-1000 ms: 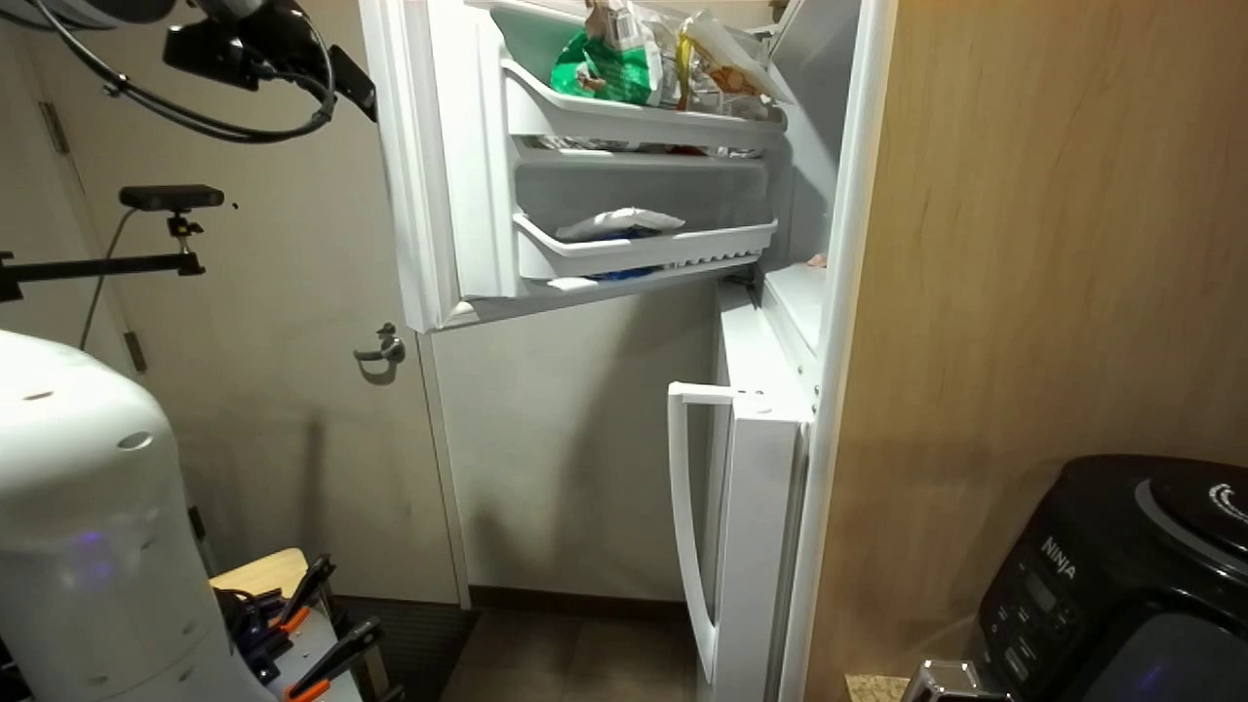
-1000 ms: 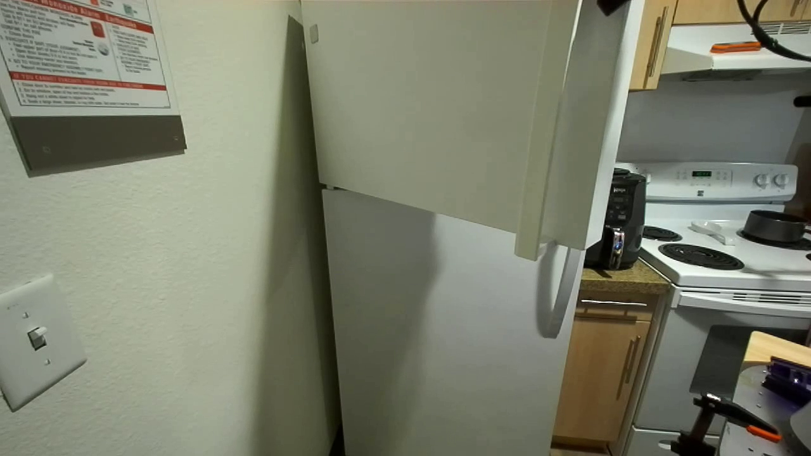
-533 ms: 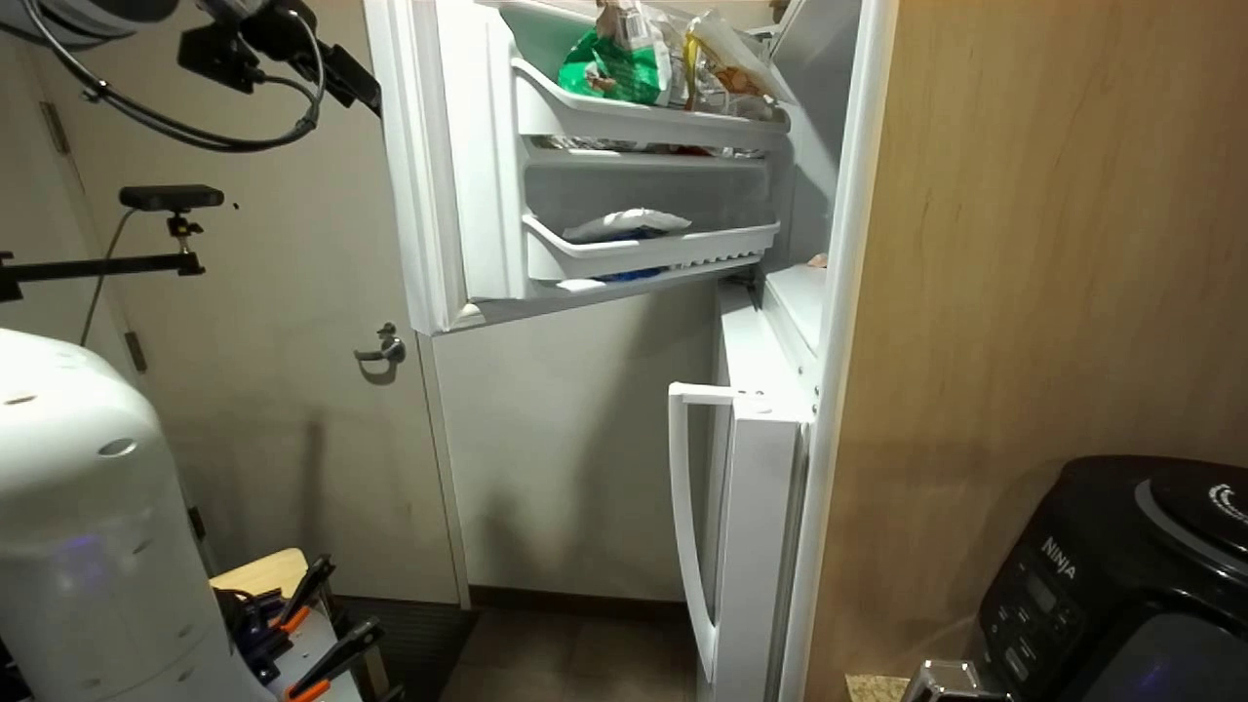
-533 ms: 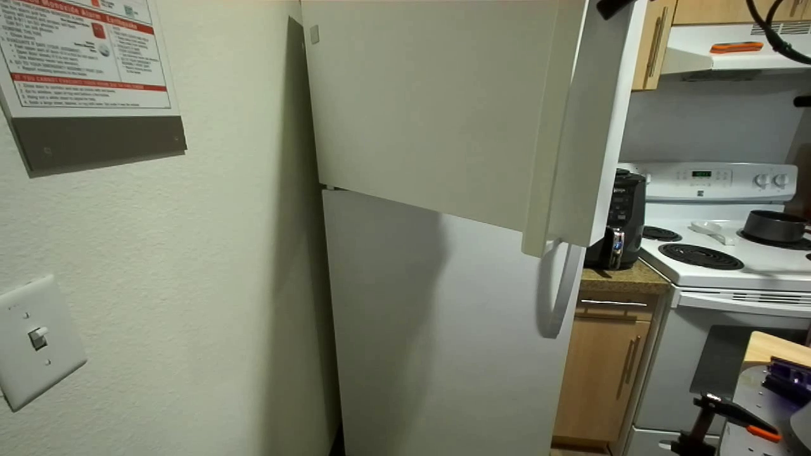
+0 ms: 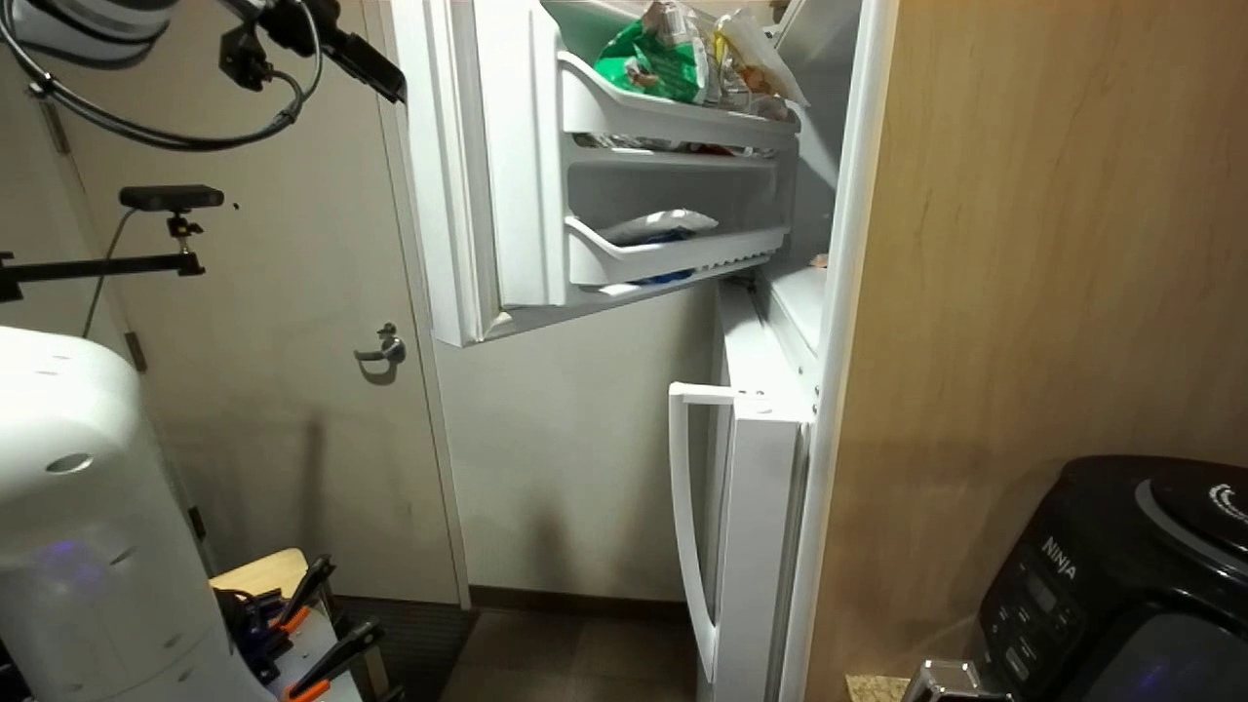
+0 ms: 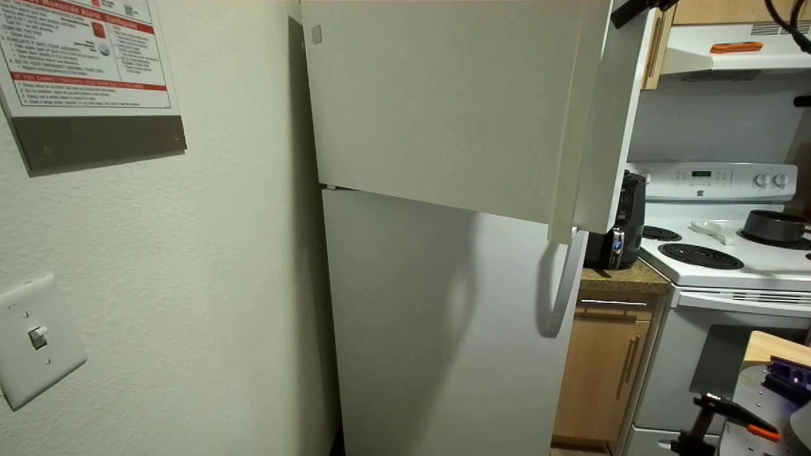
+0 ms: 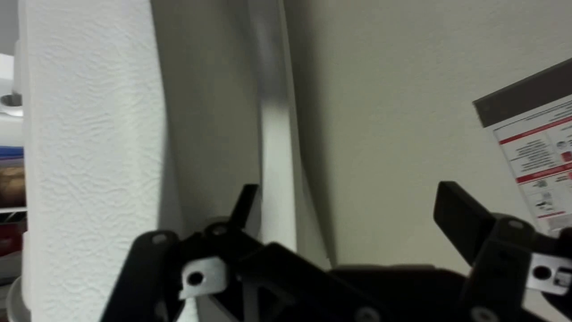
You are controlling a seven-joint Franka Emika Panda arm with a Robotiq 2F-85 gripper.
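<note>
The white upper refrigerator door (image 5: pixel 522 195) hangs ajar in both exterior views, with bagged food (image 5: pixel 653 63) on its inner shelves. At its free edge, high up, is my black gripper (image 5: pixel 390 83); in an exterior view only a dark finger (image 6: pixel 627 11) shows past the door. The wrist view has the gripper (image 7: pixel 351 192) with jaws wide apart. The door's pale handle strip (image 7: pixel 278 170) runs in the gap, close to the left finger (image 7: pixel 244 203). That finger lies between the strip and the textured door edge (image 7: pixel 94 156). Whether it touches either cannot be told. Nothing is gripped.
Below hangs the shut lower door (image 6: pixel 393 348) with its curved handle (image 5: pixel 684 507). A wall bearing a notice (image 6: pixel 89 63) stands beside the hinge side. A black air fryer (image 5: pixel 1102 575), a stove (image 6: pixel 728 253) and a clamp-laden stand (image 5: pixel 317 634) are also around.
The upper door has swung some way toward the refrigerator body. My gripper has travelled along with its free edge, and the jaws have stayed wide. The lower door has not moved.
</note>
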